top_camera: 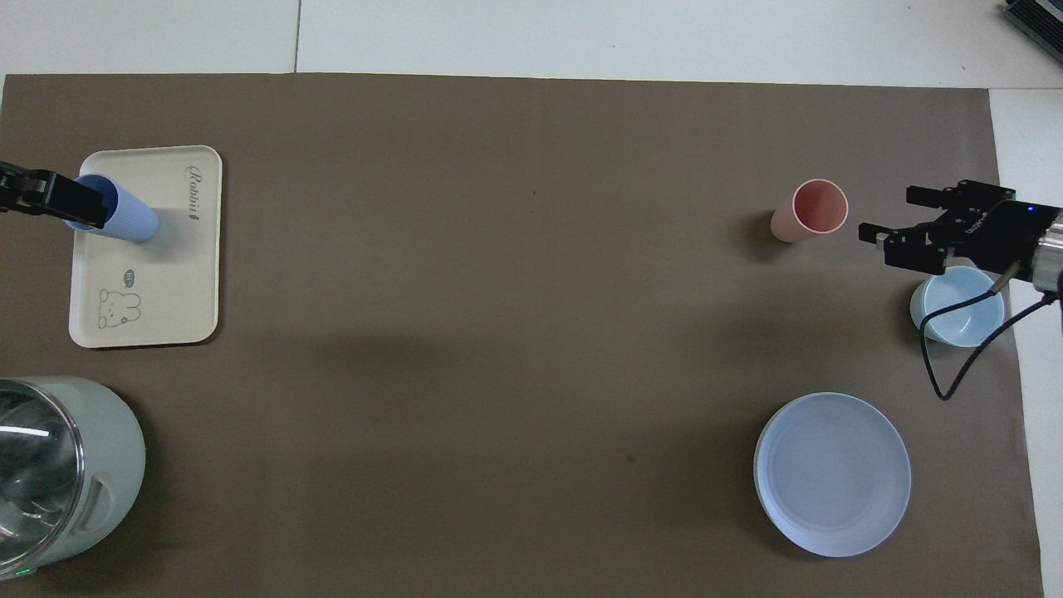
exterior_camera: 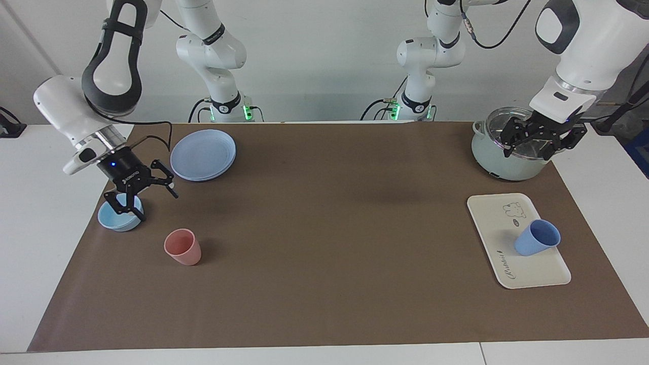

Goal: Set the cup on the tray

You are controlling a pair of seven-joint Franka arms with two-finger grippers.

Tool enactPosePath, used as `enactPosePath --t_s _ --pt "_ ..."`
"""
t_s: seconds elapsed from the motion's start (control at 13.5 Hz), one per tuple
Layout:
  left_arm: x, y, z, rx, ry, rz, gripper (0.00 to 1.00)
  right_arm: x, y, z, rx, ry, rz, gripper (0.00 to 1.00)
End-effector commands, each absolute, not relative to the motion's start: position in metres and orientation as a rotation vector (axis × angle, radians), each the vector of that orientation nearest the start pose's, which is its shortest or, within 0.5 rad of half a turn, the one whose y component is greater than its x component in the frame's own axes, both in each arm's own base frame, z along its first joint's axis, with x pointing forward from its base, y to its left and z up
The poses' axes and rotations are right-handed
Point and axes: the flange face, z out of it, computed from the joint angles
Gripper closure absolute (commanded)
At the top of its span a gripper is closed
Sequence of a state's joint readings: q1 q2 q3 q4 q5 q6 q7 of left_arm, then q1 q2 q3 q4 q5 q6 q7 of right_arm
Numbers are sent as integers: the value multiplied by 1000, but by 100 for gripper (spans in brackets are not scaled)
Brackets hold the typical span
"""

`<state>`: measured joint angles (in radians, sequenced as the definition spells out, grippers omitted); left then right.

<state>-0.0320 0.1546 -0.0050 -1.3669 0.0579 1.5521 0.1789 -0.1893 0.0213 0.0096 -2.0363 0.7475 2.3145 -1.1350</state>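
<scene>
The periwinkle cup [exterior_camera: 537, 237] stands upright, mouth up, on the cream tray [exterior_camera: 512, 268] at its three-o'clock edge in the facing view, while the left pincer [exterior_camera: 541, 142], spread, hangs in front of the pot [exterior_camera: 499, 157] and the right pincer [exterior_camera: 136, 200], spread, over the bowl [exterior_camera: 112, 219].

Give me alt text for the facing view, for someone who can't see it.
A blue cup stands on a cream tray, released. The open left gripper hangs above, in front of a lidded pot; the open right gripper is raised over a light-blue bowl.
</scene>
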Motion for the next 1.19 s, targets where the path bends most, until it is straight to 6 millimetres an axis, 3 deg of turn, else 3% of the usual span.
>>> enactPosePath --t_s 0.0,0.22,0.44,0.67,0.96,1.11 --pt "596 -17 628 -3069 282 -54 0 568 -56 491 -2752 -619 -711 0" --pt "595 -14 622 -3181 248 -101 0 566 -30 502 -2847 -546 -642 0" --pt "584 -10 614 -3188 217 -67 0 560 0 510 -2930 -470 -581 0" --pt "582 -10 612 -3186 193 -44 0 552 39 512 -3018 -388 -493 0" --pt "580 -11 614 -3170 174 -19 0 529 111 513 -3133 -168 -347 0" --pt "578 -13 618 -3070 204 -20 0 527 117 531 -3151 -41 -258 0"
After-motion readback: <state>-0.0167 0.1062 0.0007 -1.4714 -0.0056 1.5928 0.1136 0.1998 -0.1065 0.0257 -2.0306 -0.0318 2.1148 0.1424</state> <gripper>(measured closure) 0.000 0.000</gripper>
